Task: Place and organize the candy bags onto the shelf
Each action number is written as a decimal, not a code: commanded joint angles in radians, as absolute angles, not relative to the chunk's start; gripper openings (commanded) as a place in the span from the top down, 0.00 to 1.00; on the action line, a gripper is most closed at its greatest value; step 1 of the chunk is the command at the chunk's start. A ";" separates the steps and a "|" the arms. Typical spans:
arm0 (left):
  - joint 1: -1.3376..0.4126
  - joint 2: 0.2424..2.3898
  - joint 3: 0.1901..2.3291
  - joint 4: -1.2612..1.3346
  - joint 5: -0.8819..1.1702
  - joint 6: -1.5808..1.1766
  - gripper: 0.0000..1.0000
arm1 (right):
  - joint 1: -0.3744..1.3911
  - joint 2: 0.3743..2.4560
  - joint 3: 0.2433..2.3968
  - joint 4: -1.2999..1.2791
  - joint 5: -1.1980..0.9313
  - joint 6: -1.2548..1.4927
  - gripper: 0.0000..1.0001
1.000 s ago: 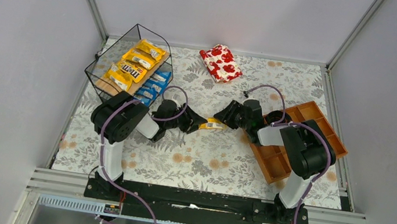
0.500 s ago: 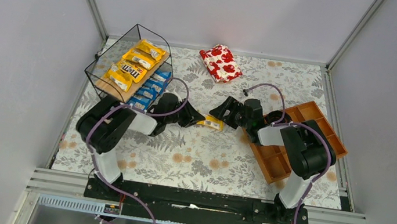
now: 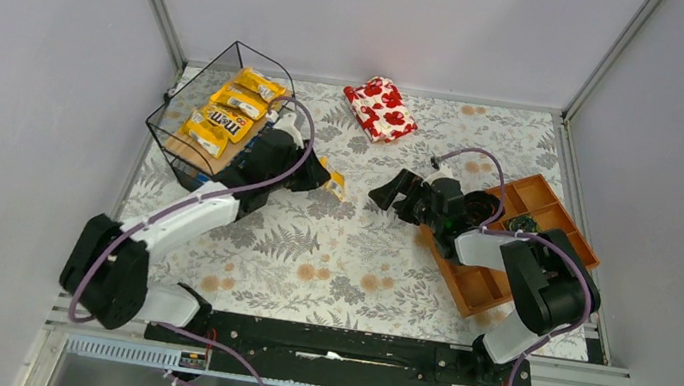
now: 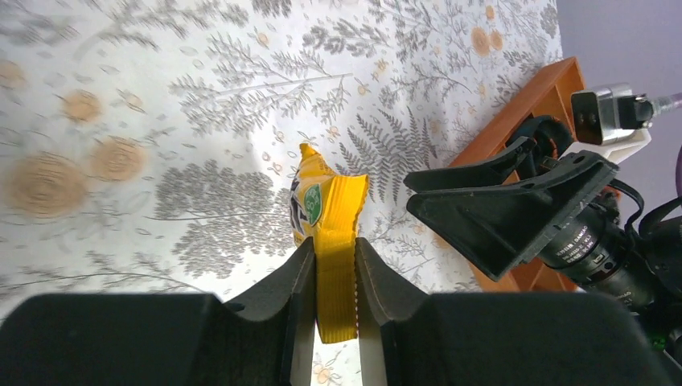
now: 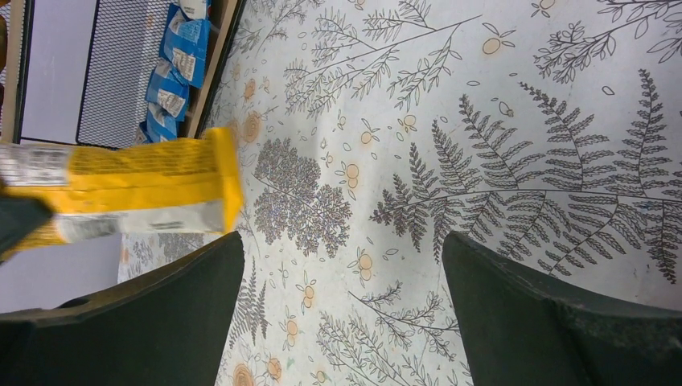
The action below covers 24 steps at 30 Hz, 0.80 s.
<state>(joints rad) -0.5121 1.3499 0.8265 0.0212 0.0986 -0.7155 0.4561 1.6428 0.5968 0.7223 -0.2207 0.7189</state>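
Observation:
My left gripper [image 4: 334,251] is shut on the crimped end of a yellow candy bag [image 4: 326,205], held edge-up above the floral cloth. From above, that gripper [image 3: 318,179] and its bag [image 3: 333,185] sit just right of the shelf [image 3: 167,134], a black wire rack. Several yellow bags [image 3: 232,103] lie on its top board. Blue bags [image 5: 182,53] fill the lower tier. My right gripper [image 3: 385,197] stands open and empty facing the held bag [image 5: 137,189], a short gap away; its fingers [image 5: 515,297] are spread wide.
A red-and-white floral pouch [image 3: 380,108] lies at the back centre. An orange-brown compartment tray [image 3: 500,272] sits at the right, under the right arm. Grey walls close in the sides and back.
The right gripper let go of the yellow bag and opened wide, pulling back slightly. The left gripper closed on the bag and carried it left and back toward the shelf.

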 commanded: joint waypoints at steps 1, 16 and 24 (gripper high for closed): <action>-0.512 1.227 0.954 -0.209 -0.042 -0.509 0.75 | 0.451 1.627 0.599 0.758 -0.191 0.698 0.00; -0.514 1.024 1.390 -0.599 -0.570 0.013 0.82 | 0.451 1.647 0.606 0.768 -0.213 0.704 0.00; -0.526 1.043 1.284 -0.495 -0.946 0.225 0.80 | 0.451 1.661 0.611 0.775 -0.222 0.711 0.00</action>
